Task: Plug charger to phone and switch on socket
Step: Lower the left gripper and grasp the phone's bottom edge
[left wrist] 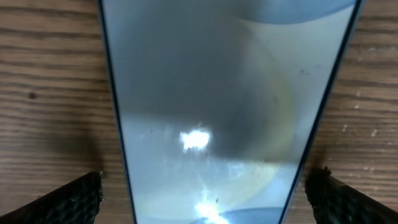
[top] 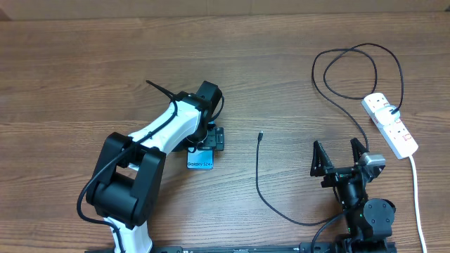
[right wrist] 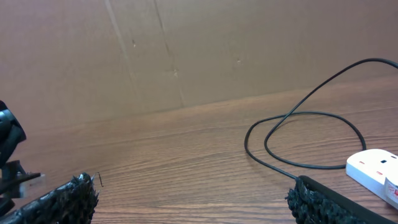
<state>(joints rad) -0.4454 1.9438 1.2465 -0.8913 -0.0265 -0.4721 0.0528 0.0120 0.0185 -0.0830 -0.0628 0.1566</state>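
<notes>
Grippers: both stand wide open, and neither holds anything.
Nearest: the right gripper [top: 337, 149] is at the near right of the brown wooden table [top: 70, 70], its black fingers [right wrist: 62, 202] spread over bare wood, touching nothing.
Arm: the white-and-black left arm [top: 155, 133] reaches from the near edge toward the middle, and the left gripper [left wrist: 205, 190] points down over the phone.
Phone: the slim rectangular phone with a light blue screen [top: 200, 161] lies flat, screen up, under the left gripper; its "Galaxy S24" end shows on the near side.
Pads: the ribbed black pads [left wrist: 74, 202] stand either side of the phone's long dark edges. Wood shows between one pad and the edge; the other gap is too slim to judge.
Charger: the thin black charger cable [top: 257, 176] runs from near the right arm's base toward the middle, and its small plug tip [top: 261, 134] lies on bare wood, well apart from the phone.
Socket: the white oblong socket strip [top: 390, 124] lies far right, where the cable's loops reach it; its thick white cord [top: 416, 190] trails nearward.
Farthest: a brown cardboard wall [right wrist: 186, 50].
</notes>
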